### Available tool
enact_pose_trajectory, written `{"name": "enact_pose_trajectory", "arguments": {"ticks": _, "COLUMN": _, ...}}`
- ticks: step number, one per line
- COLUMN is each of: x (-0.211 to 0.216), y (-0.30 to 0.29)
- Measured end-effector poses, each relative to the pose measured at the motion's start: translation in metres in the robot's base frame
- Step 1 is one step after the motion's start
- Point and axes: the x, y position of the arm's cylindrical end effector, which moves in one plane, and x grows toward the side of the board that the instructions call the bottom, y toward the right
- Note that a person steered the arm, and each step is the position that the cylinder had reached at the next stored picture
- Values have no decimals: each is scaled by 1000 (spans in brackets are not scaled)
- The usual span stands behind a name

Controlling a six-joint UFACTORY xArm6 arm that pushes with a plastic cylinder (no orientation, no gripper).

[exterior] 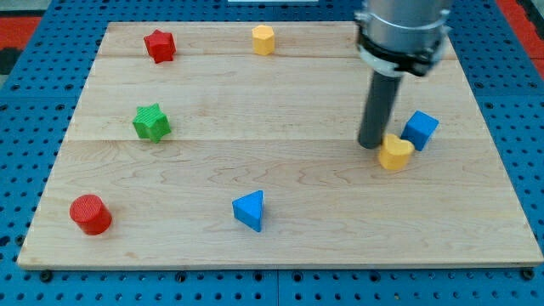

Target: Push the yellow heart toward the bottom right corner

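Observation:
The yellow heart lies on the wooden board at the view's right, a little below mid-height. My tip rests on the board right against the heart's upper left side. A blue cube sits touching or nearly touching the heart's upper right side.
A yellow hexagon and a red star sit near the view's top. A green star is at the left, a red cylinder at the bottom left, and a blue triangle at the bottom centre.

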Motion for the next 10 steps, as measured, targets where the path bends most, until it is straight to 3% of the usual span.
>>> {"name": "enact_pose_trajectory", "arguments": {"ticks": 1, "x": -10, "y": 5}}
{"name": "enact_pose_trajectory", "arguments": {"ticks": 2, "x": 7, "y": 31}}
{"name": "enact_pose_trajectory", "arguments": {"ticks": 3, "x": 52, "y": 34}}
{"name": "enact_pose_trajectory", "arguments": {"ticks": 4, "x": 63, "y": 34}}
{"name": "enact_pose_trajectory", "arguments": {"ticks": 7, "x": 49, "y": 57}}
{"name": "enact_pose_trajectory", "arguments": {"ticks": 10, "x": 75, "y": 83}}
